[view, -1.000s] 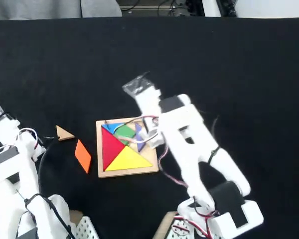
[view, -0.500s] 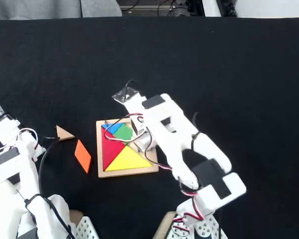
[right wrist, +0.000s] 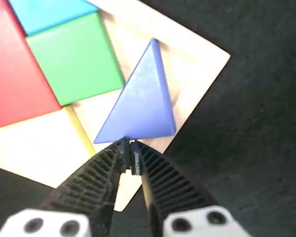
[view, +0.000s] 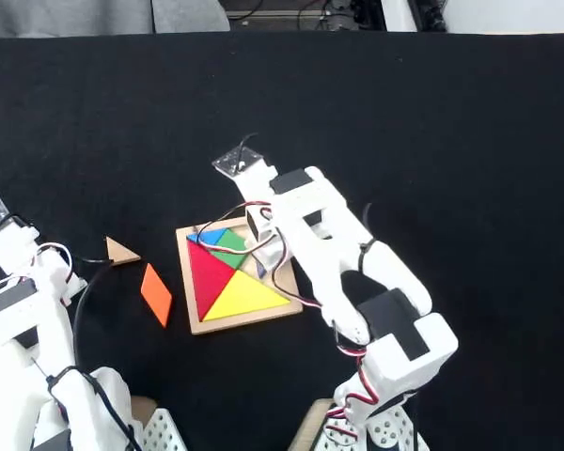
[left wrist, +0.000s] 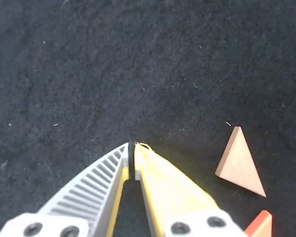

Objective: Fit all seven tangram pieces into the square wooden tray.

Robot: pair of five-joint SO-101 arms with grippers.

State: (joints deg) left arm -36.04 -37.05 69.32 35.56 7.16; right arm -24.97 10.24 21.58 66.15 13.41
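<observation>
The square wooden tray (view: 287, 305) holds a red triangle (view: 207, 277), a yellow triangle (view: 244, 296), a light blue triangle (view: 205, 237) and a green square (view: 231, 241). A dark blue triangle (right wrist: 143, 98) lies tilted in the tray's bare corner, beside the green square (right wrist: 74, 59), with one edge near the rim (right wrist: 207, 59). My right gripper (right wrist: 129, 149) is shut, its tips against that triangle's edge. The right arm (view: 310, 216) hangs over the tray's right side. My left gripper (left wrist: 132, 146) is shut over bare cloth, left of the tan triangle (left wrist: 239, 163).
The tan triangle (view: 120, 251) and an orange parallelogram (view: 156, 294) lie on the black cloth left of the tray. The left arm (view: 19, 282) stands at the table's left edge. The far half and the right side of the table are open black cloth.
The right arm has swung left and lowered over the tray's right part. The tray has turned slightly on the cloth. The left arm has kept still.
</observation>
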